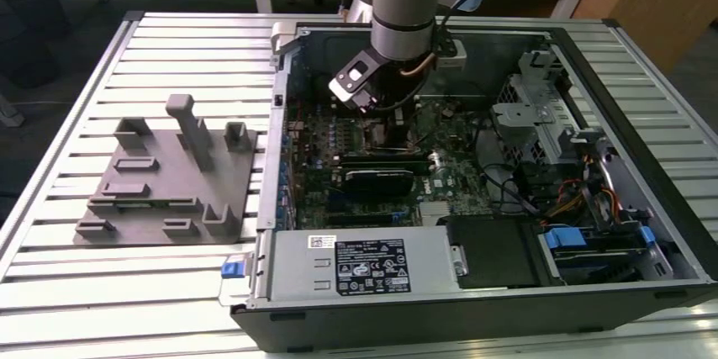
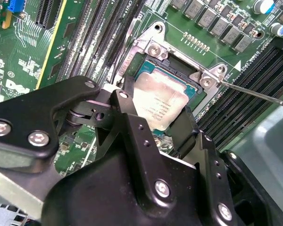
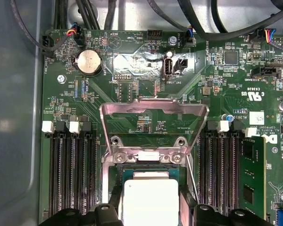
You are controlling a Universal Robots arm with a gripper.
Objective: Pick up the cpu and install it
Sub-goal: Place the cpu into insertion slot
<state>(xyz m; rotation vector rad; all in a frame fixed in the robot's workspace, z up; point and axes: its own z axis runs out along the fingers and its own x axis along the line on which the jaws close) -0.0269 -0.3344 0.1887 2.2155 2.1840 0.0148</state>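
The cpu (image 2: 158,101), a silver-topped square chip, sits between my gripper's two black fingers (image 2: 126,101), which press against its opposite edges. It is in or just above the black motherboard socket (image 2: 153,47), and I cannot tell whether it is fully seated. In the first wrist view the cpu (image 3: 151,200) lies just below the socket's raised metal load plate (image 3: 153,115). In the exterior view the gripper (image 1: 388,119) reaches down into the open computer case (image 1: 583,65), over the motherboard.
Memory slots (image 3: 70,160) flank the socket, and a memory stick (image 3: 252,174) stands at one side. The thin socket lever (image 2: 259,92) juts out beside the frame. A grey fixture plate (image 1: 168,182) lies on the slatted table at the exterior view's left. The power supply (image 1: 359,262) fills the left part of the case's near end.
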